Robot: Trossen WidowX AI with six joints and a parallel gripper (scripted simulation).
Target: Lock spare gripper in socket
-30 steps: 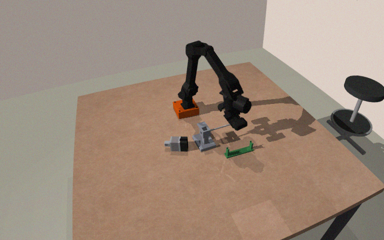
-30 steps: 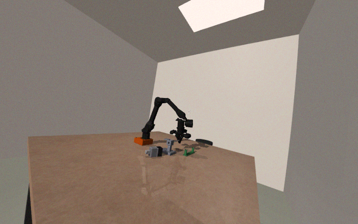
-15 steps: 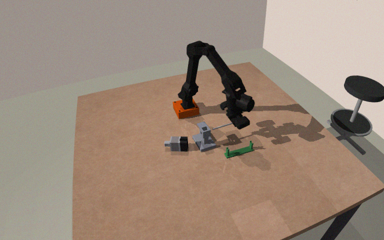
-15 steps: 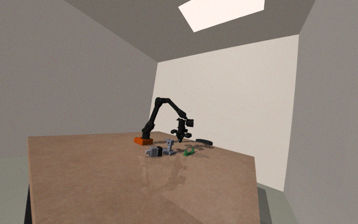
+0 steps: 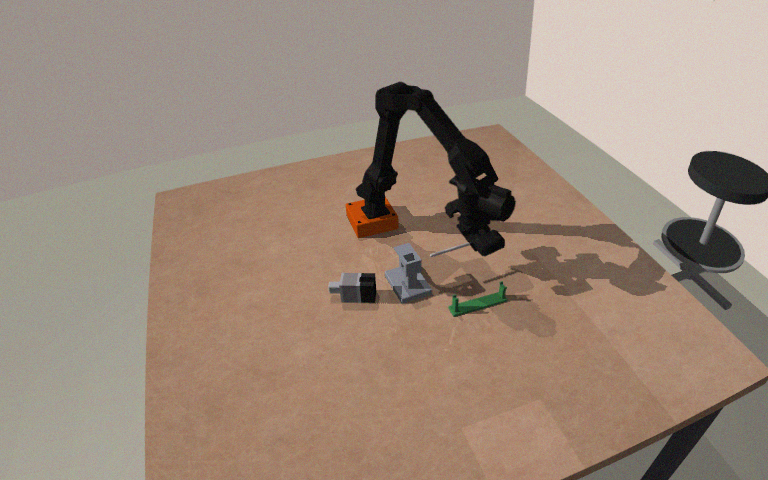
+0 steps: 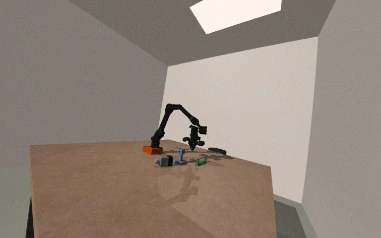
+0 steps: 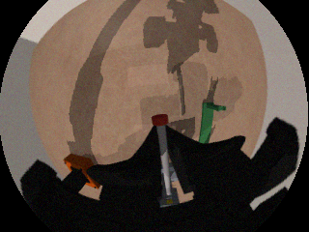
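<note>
My gripper [image 5: 473,243] [image 6: 192,149] is shut on the lock pin [image 5: 450,250] [image 7: 165,161], a thin grey rod with a red head, and holds it above the table. The pin's free end points toward the grey mount [image 5: 408,285] [image 6: 180,161] [image 7: 163,199]. In the top view a gap shows between that end and the mount's upright socket, so the pin is outside it. The socket's square opening [image 5: 409,257] looks empty. The spare gripper [image 5: 350,287] [image 6: 163,161], a grey block with a black end and a light spigot, lies on the table left of the mount, spigot pointing away from it.
A green rack [image 5: 480,304] [image 6: 201,162] [image 7: 207,123] with two upright posts stands right of the mount. The arm's orange base [image 5: 373,225] [image 6: 152,149] [image 7: 79,161] is behind the mount. A black stool [image 5: 727,175] stands beyond the table's right edge.
</note>
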